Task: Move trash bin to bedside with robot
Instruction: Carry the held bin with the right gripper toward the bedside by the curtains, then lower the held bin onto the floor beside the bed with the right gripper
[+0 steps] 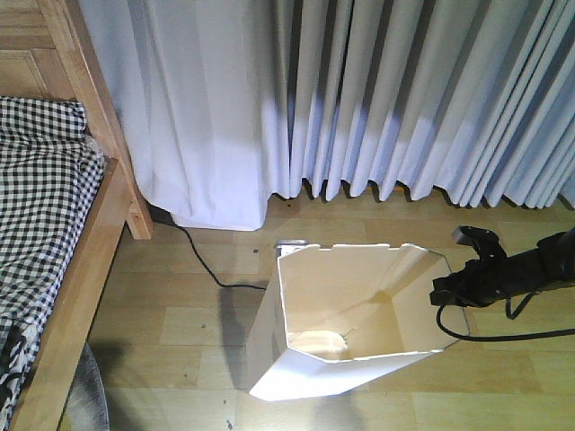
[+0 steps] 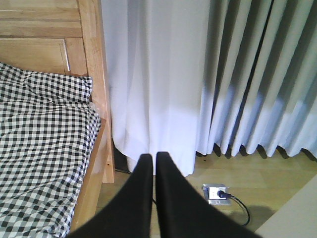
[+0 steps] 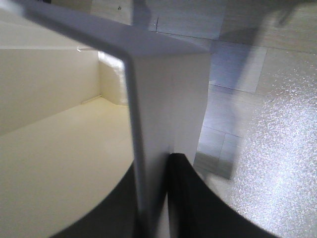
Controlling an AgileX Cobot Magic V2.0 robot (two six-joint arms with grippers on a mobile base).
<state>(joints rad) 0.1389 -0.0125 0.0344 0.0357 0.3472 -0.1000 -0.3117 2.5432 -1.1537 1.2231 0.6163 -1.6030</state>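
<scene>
Bin handling, one moment. White thin-walled tapered plastic trash bin (image 1: 350, 314) stood on the pale wooden plank floor (image 1: 180, 314), apart from the light brown wooden bed frame (image 1: 90, 242), with a strip of bare floor between the two. It had a small piece of white trash inside.

Judged light, with flexible walls. The shell should slide readily on the planks but would likely bow or tip if pulled hard from one edge. The stiffest hold appeared to be at a fold of the angular polygonal rim rather than on a flat panel.

Orientation: mouth up and open toward the front camera. Long axis ran base to rim, roughly upright. A slight lean looked possible, and the bottom edge was in view.

Right gripper (image 1: 449, 292) sat on the rim on the side away from the bed frame. In the right wrist view one black finger lay inside the wall (image 3: 163, 99) and one outside, clamped on it at a corner fold.

Left gripper (image 2: 152, 161) was held over the floor just beside the bed frame, its fingers together with only a hairline gap, holding nothing.

Black-and-white checked bedding (image 1: 45, 180) lay on the bed frame. A black cable (image 1: 202, 260) ran from near the frame's foot toward a floor socket (image 2: 214, 192). Pale pleated curtains (image 1: 404, 90) hung beyond the frame.
</scene>
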